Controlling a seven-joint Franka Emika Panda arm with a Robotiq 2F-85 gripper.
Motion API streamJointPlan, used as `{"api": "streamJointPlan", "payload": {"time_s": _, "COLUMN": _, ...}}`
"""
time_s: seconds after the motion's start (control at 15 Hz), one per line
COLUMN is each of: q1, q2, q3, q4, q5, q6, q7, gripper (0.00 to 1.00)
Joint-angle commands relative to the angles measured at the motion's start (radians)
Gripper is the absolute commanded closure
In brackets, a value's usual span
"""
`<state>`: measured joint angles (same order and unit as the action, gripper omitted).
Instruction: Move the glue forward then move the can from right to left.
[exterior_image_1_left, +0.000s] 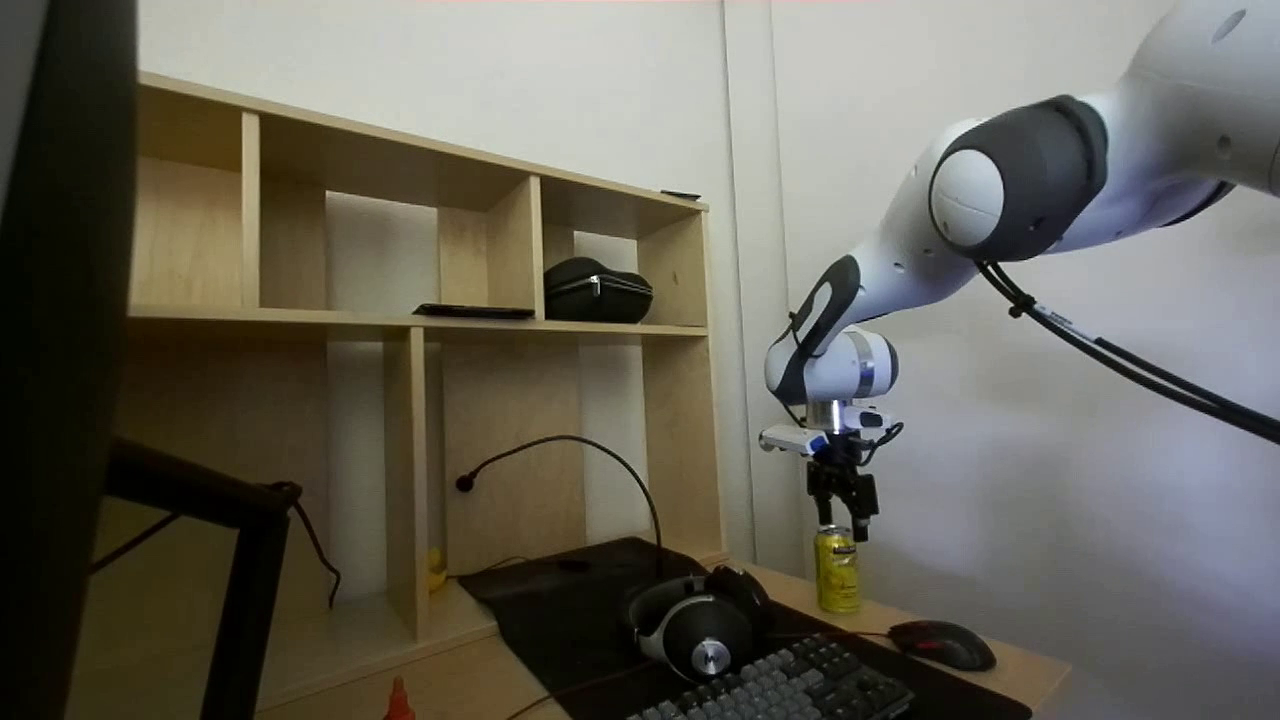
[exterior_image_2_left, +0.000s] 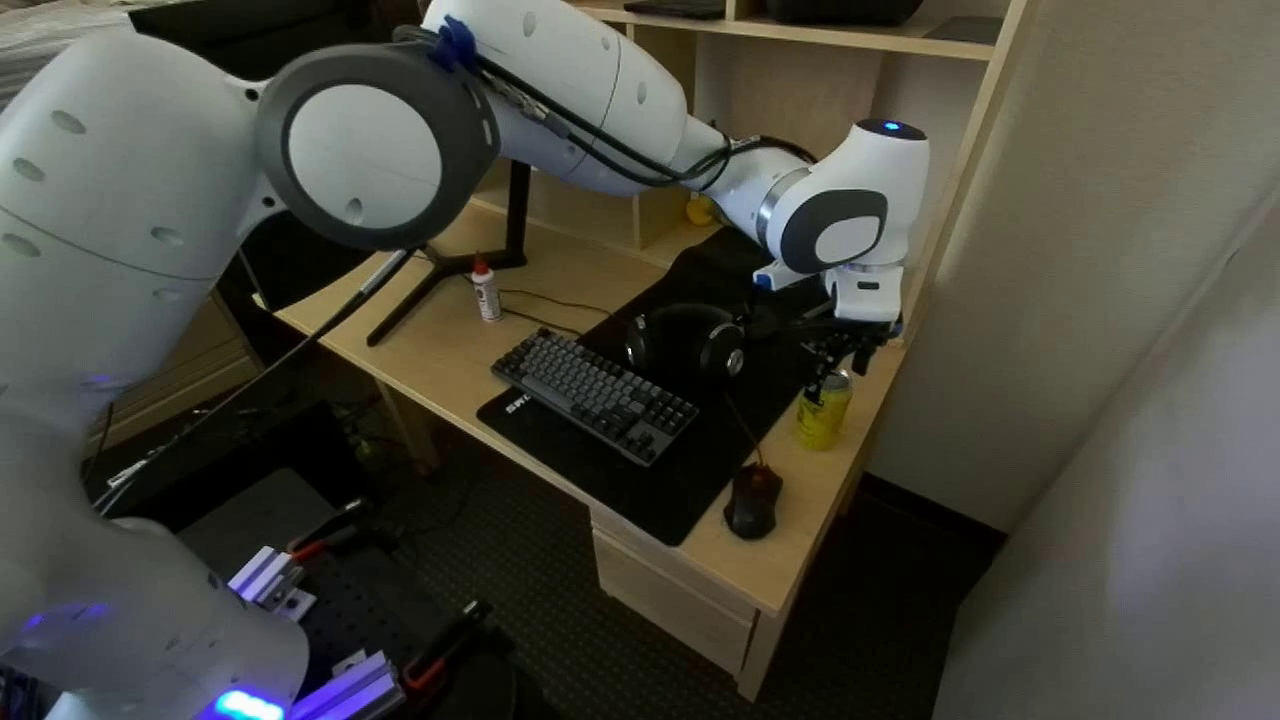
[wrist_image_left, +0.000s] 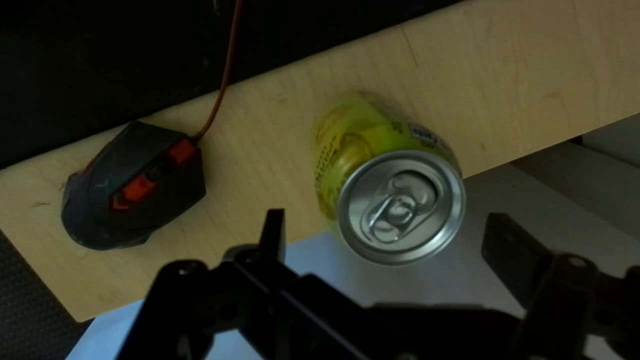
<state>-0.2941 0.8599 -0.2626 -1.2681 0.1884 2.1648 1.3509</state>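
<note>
Glue (exterior_image_2_left: 486, 293), a slim white bottle with a pointed orange-red cap, stands upright on the pale wooden desk (exterior_image_2_left: 440, 365), beside a black stand (exterior_image_2_left: 518, 215) and well apart from the small yellow-green drink can (exterior_image_1_left: 837, 575) with a silvery top. That can stands upright too, on the strip of wood between the black mat (exterior_image_2_left: 680, 500) and the desk's side edge, near the dark computer mouse (wrist_image_left: 135, 190) with red trim. Pointing down at its top is the black two-fingered gripper (exterior_image_1_left: 843, 521), its fingers (wrist_image_left: 515, 260) spread; in the wrist view one sits on each side of the silvery lid (wrist_image_left: 400, 210), a gap showing between finger and can on both sides. Between glue and can lie the black over-ear headphones (exterior_image_1_left: 705, 635), on the mat, and the grey-and-black keyboard (exterior_image_2_left: 600, 392), partly on it. In an exterior view only the bottle's orange-red tip (exterior_image_1_left: 398, 702) shows, at the bottom edge, and a zipped black case (exterior_image_1_left: 600, 293) rests in the pale wooden shelf unit (exterior_image_1_left: 680, 430).
</note>
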Motion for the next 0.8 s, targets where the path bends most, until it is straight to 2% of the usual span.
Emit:
{"api": "streamJointPlan", "payload": {"time_s": 0.0, "q1": -0.031, "q2": 0.051, "q3": 0.032, "q4": 0.077, "q5": 0.038, "q6": -0.006, "q7": -0.006, "gripper": 0.0}}
{"api": "streamJointPlan", "payload": {"time_s": 0.73, "q1": -0.031, "q2": 0.136, "q3": 0.046, "q4": 0.179, "q5": 0.032, "q6": -0.019, "q7": -0.007, "gripper": 0.0}}
